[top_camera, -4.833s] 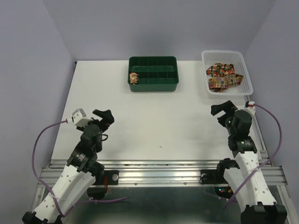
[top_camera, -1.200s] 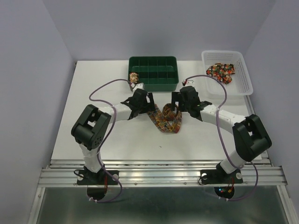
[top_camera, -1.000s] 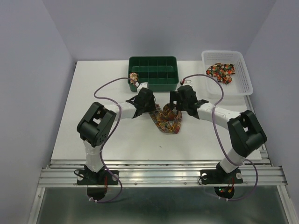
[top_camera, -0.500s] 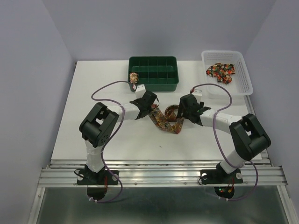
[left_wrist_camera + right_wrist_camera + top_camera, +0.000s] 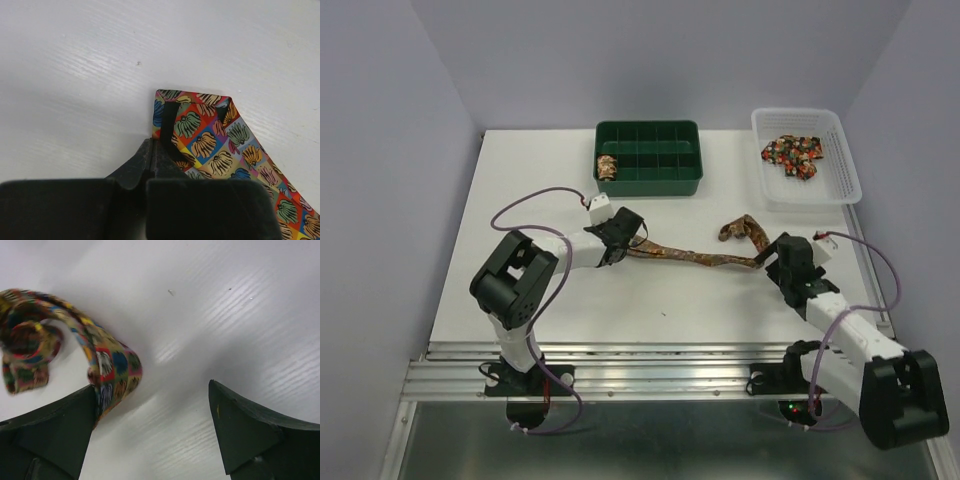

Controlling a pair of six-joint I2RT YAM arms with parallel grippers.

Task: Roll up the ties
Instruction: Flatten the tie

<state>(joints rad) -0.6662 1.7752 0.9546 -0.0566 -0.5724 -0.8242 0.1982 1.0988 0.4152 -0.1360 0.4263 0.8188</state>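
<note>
One tie lies drawn out long between our two grippers.

On the white table we see the green tray at the far edge and the white basket at the far right. Between them and our arms, the stretched tie runs left to right, its right end curled. Our left gripper is clamped tight on the tie's left end, while our right gripper stands wide apart, one finger touching the cloth. The loose ties are heaped in the basket, and a rolled tie sits in a left-end compartment of the tray.
</note>
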